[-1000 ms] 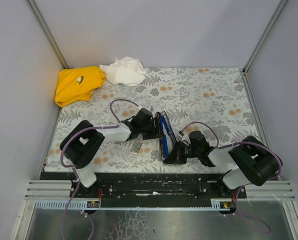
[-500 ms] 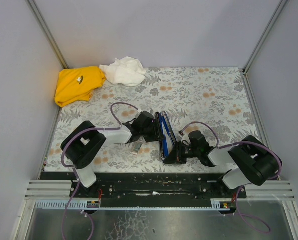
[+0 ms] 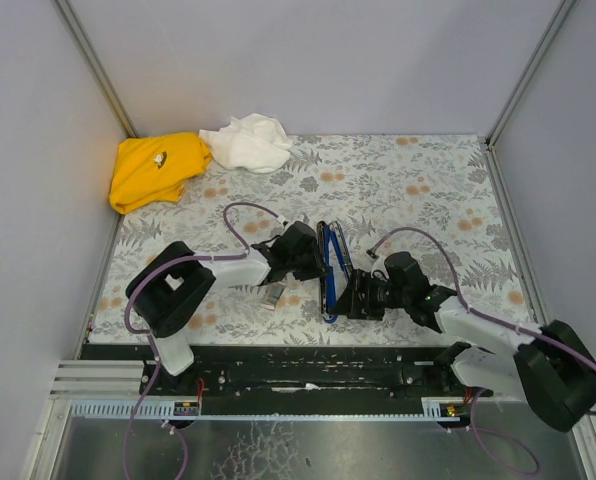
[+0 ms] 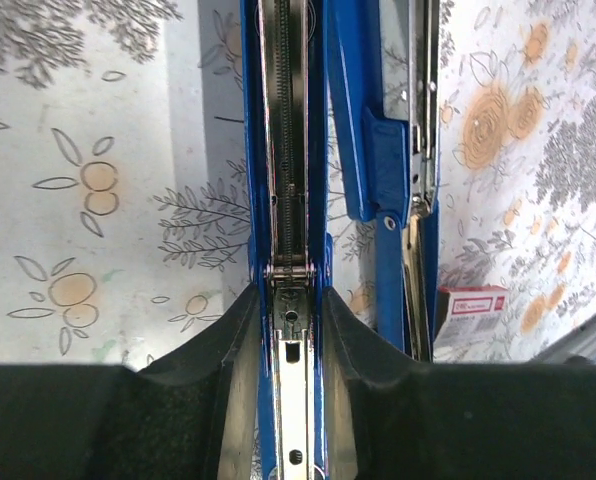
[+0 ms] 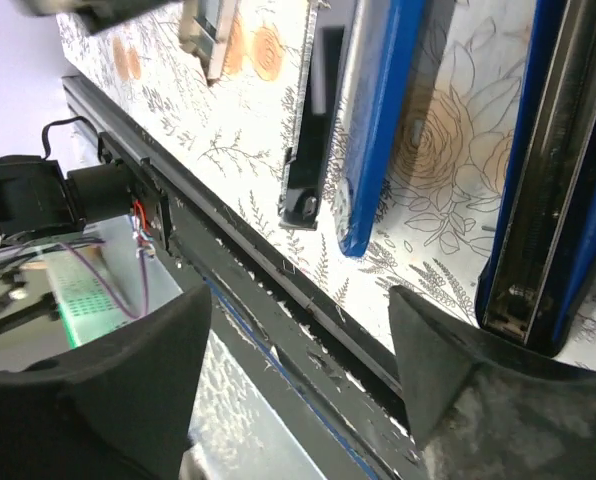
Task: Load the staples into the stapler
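Note:
The stapler lies swung open on the flowered table, its blue arms side by side. My left gripper is shut on the blue staple channel, one pad against each side of it. A silvery pusher shows inside the channel between the fingers. My right gripper stands open just right of the stapler's near end, with nothing between its fingers; the blue arm tip and the black base lie beyond it. The staples box, whitish with red print, rests left of the stapler.
A yellow cloth and a white cloth lie at the back left corner. The black front rail runs along the near table edge, right under my right gripper. Grey walls close in three sides.
My right gripper has opened and let go of the stapler's near end, and its arm has swung outward to the right. My left gripper has closed further onto the blue channel.

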You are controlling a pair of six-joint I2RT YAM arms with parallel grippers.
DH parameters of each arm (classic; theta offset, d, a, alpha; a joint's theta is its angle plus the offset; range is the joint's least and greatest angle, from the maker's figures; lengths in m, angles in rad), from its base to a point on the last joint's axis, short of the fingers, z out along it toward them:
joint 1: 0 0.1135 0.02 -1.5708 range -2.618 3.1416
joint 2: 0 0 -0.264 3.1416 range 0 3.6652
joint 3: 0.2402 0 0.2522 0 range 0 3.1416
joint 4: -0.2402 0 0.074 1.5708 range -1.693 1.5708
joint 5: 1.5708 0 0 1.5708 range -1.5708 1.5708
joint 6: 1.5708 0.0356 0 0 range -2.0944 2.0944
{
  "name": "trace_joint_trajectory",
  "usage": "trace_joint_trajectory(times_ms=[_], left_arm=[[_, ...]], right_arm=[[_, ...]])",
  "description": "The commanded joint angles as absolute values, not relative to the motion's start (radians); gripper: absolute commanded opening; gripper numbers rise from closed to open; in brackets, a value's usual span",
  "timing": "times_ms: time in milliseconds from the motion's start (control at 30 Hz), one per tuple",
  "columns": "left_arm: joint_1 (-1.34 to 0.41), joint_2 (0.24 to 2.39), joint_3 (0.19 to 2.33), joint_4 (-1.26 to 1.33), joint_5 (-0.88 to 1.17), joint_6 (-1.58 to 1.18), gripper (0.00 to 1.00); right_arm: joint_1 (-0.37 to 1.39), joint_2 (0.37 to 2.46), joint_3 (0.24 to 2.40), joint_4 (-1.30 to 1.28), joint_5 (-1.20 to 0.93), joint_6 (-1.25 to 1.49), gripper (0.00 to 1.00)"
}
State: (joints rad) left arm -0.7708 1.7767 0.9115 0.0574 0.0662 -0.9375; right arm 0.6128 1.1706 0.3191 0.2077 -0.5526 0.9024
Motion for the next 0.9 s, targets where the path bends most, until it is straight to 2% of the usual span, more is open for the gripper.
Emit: trace_joint_trajectory(times_ms=[0, 100, 333, 533, 767, 867], left_arm=[[-0.791, 1.748, 0.953, -0.052, -0.108, -0.931, 0.00], [-0.815, 1.753, 1.002, -0.129, -0.212, -0.952, 0.00], [-0.887, 1.855, 1.180, -0.363, -0.374, -1.012, 0.00], [-0.929, 1.939, 1.262, -0.410, -0.384, -1.039, 0.13], [-0.943, 1.921, 1.266, -0.397, -0.380, -1.037, 0.52], [-0.946, 1.870, 1.261, -0.386, -0.385, -1.006, 0.65]], right_arm=[[0.606, 1.018, 0.438, -0.150, -0.395, 0.732, 0.84], [0.604, 0.952, 0.501, -0.291, -0.308, 0.679, 0.91], [0.604, 0.873, 0.574, -0.455, -0.141, 0.647, 0.98], [0.604, 0.854, 0.578, -0.500, -0.064, 0.659, 1.00], [0.605, 0.822, 0.580, -0.542, 0.021, 0.656, 0.99], [0.605, 0.793, 0.580, -0.551, 0.059, 0.666, 1.00]])
